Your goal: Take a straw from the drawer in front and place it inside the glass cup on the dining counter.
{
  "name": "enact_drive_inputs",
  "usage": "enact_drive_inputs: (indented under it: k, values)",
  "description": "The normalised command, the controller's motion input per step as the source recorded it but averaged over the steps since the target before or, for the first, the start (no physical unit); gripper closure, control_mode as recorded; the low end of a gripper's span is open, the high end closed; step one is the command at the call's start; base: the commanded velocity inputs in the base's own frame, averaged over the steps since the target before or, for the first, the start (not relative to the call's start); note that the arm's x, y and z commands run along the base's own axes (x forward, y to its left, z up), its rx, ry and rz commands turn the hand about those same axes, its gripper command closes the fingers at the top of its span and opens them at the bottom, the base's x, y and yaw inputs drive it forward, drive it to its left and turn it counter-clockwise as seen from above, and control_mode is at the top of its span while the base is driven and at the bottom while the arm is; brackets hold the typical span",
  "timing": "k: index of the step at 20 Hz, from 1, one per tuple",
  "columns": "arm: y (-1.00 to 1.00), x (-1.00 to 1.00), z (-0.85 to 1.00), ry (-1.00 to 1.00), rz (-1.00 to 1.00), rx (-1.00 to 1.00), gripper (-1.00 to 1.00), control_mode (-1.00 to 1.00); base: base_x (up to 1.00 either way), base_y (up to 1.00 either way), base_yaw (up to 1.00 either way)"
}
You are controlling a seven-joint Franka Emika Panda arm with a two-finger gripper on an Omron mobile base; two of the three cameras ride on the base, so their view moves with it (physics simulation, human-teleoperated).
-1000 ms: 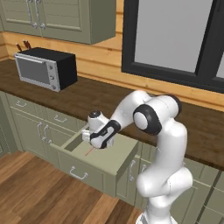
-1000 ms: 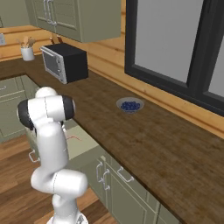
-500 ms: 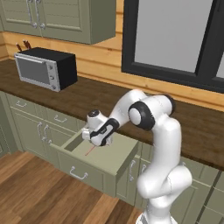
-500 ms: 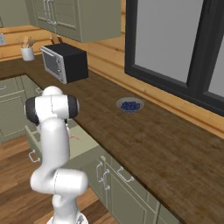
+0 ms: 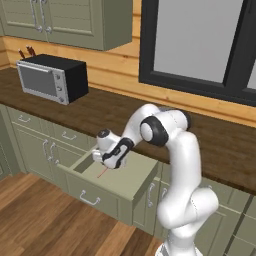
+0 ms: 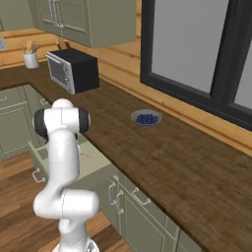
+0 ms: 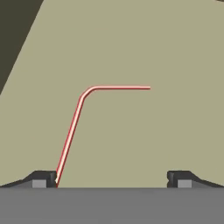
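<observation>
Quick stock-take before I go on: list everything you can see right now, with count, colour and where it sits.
straw: one, red with a bend, lying on the drawer floor below the open jaws
drawer: one, sage green, pulled open under the wall counter
microwave: one, black and silver, on the wall counter
bowl: one, grey with blue contents, on the wall counter near the window
utensil holder: one, white, far corner of the counter
wall cabinets: sage green, above the microwave
gripper: one, dark tips, open, over the drawer
</observation>
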Motion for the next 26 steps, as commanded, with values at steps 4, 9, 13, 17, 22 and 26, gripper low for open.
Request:
enact_drive_inputs:
  k: [4, 9, 13, 17, 22, 26]
  values:
    - [0.03, 0.25, -0.29, 0.0, 0.0, -0.01, -1.0, -1.0, 0.0, 0.0, 0.0]
    - [0.0, 0.28, -0.39, 0.0, 0.0, 0.0, -1.0, -1.0, 0.0, 0.0, 0.0]
    - [0.0, 0.32, -0.3, 0.0, 0.0, 0.0, -1.0, -1.0, 0.0, 0.0, 0.0]
    - [0.01, 0.26, -0.29, 0.0, 0.0, 0.0, -1.0, -1.0, 0.0, 0.0, 0.0]
    - [0.09, 0.14, -0.39, 0.0, 0.0, 0.0, -1.0, -1.0, 0.0, 0.0, 0.0]
    - [0.27, 0.02, -0.51, 0.0, 0.0, -0.02, 1.0, -1.0, 0.0, 0.0, 0.0]
